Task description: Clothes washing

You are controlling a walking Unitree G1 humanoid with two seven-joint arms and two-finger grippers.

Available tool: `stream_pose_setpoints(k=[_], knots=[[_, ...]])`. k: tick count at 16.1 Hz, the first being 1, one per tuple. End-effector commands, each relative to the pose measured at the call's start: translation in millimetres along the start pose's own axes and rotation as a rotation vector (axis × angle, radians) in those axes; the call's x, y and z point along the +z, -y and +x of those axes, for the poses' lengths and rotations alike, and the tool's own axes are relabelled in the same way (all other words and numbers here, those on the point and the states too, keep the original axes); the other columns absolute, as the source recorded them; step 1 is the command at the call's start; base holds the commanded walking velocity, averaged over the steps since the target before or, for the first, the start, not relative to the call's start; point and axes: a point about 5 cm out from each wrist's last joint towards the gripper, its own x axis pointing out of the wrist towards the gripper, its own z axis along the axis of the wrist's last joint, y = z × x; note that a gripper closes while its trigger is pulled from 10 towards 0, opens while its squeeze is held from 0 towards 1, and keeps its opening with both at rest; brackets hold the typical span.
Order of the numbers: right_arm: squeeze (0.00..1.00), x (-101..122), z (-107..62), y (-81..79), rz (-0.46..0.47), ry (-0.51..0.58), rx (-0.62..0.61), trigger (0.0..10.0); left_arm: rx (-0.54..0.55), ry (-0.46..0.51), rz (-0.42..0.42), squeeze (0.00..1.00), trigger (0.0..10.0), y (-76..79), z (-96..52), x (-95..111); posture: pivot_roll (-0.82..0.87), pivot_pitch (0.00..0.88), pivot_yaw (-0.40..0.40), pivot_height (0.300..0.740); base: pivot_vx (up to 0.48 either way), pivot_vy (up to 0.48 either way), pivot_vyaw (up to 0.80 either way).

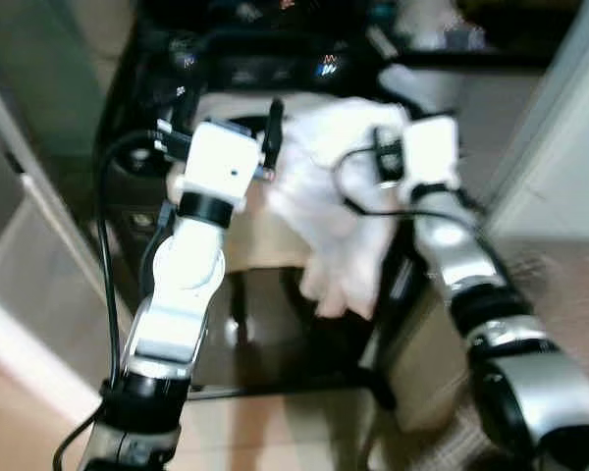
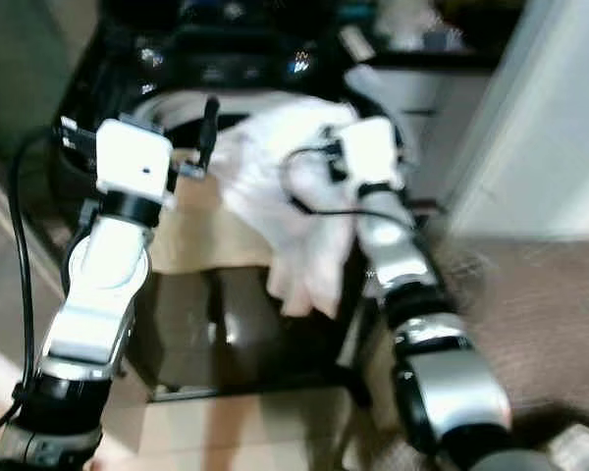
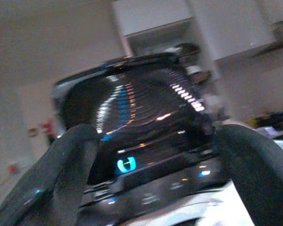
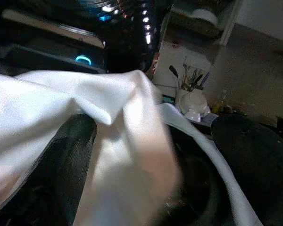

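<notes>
White cloth (image 1: 339, 211) is hanging over the front edge of a black top-loading washing machine (image 1: 265, 69), with both arms raised over it.

The cloth is looking soft and smooth, bunching in loose folds on the rim and trailing down the machine's dark glossy front. The right gripper (image 4: 155, 155) is reaching into it; its wrist view is showing the fabric draping between and over the two spread black fingers (image 4: 68, 155), though whether they are pinching it I cannot tell. That view is also catching a white bowl (image 4: 194, 104) and utensils beyond. The left gripper (image 3: 153, 169) is standing open and empty, its wrist view facing the curved, shiny lid (image 3: 141, 108) with blue and white lights glowing.
</notes>
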Motion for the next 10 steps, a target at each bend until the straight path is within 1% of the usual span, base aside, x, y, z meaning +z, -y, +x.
stream_pose_setpoints(k=[1, 2, 3, 4, 5, 6, 7, 9, 10], knots=[[0.0, 19.1, 10.1, -9.8, 0.027, 0.062, 0.016, 10.0, 0.032, 0.042, 0.021, 0.0, 10.0, -8.0, 2.9, 8.1, 0.08, 0.0, -0.028, 0.74, 0.458, 0.0, 0.0], [0.0, 22.5, 12.8, -11.5, 0.036, 0.068, 0.02, 10.0, 0.038, 0.047, 0.016, 0.0, 10.0, -9.4, 3.5, 9.7, 0.08, 0.0, -0.028, 0.74, 0.458, 0.0, 0.0], [0.0, 24.8, 14.6, -15.1, 0.069, 0.063, 0.04, 10.0, 0.049, 0.045, 0.011, 0.0, 10.0, -10.8, 3.6, 9.8, 0.08, 0.0, -0.03, 0.74, 0.435, 0.0, 0.0], [0.0, 27.3, 15.4, -19.7, 0.102, 0.063, 0.072, 10.0, 0.058, 0.046, 0.01, 0.0, 10.0, -12.0, 3.6, 10.3, 0.09, 0.0, -0.035, 0.74, 0.337, 0.341, 0.0], [0.0, 33.0, 16.0, -27.4, 0.142, 0.077, 0.128, 10.0, 0.061, 0.044, 0.005, 0.0, 10.0, -12.5, 3.3, 10.4, 0.09, 0.0, -0.037, 0.74, 0.307, 0.368, 0.0], [0.0, 35.9, 16.0, -29.0, 0.149, 0.087, 0.144, 10.0, 0.066, 0.065, 0.022, 0.0, 10.0, -11.9, 2.2, 12.3, 0.09, 0.0, -0.04, 0.74, 0.0, 0.368, 0.0], [0.0, 35.3, 15.8, -27.4, 0.154, 0.085, 0.142, 10.0, 0.079, 0.08, 0.029, 0.0, 10.0, -12.5, 1.2, 14.2, 0.09, 0.001, -0.043, 0.74, 0.0, 0.0, 0.0], [0.0, 31.9, 14.4, -24.2, 0.144, 0.076, 0.138, 10.0, 0.086, 0.074, 0.025, 0.0, 10.0, -14.8, 1.5, 13.3, 0.09, 0.001, -0.043, 0.74, 0.0, 0.0, 0.0], [0.0, 27.3, 13.4, -24.6, 0.16, 0.044, 0.158, 10.0, 0.085, 0.071, 0.021, 0.0, 10.0, -13.3, 1.7, 12.9, 0.09, 0.0, -0.041, 0.74, 0.0, 0.0, 0.0]])
